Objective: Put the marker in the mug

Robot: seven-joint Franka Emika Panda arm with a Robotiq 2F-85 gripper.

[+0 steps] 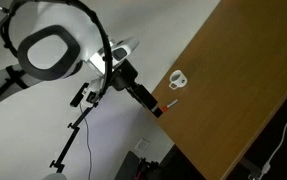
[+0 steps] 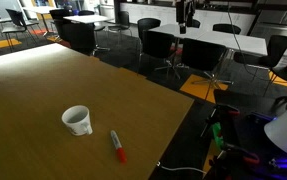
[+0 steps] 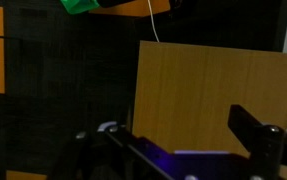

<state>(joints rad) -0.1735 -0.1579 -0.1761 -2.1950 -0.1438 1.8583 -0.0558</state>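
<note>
A white mug (image 2: 77,120) stands on the wooden table (image 2: 33,90). A marker (image 2: 117,146) with a red end lies on the table just beside the mug, apart from it. Both also show in an exterior view, the mug (image 1: 178,79) and the marker (image 1: 169,104). My gripper (image 1: 155,108) hangs high above the table's edge, far from the marker and not touching it. In the wrist view the gripper (image 3: 178,125) has its fingers wide apart with nothing between them, over the table (image 3: 213,90). The mug is out of the wrist view, but the marker shows at its right edge.
A camera on a stand is beside the arm. Office chairs (image 2: 168,45) and desks (image 2: 83,20) stand beyond the table's far edge. Cables and lit equipment (image 2: 223,135) lie on the floor past the table's corner.
</note>
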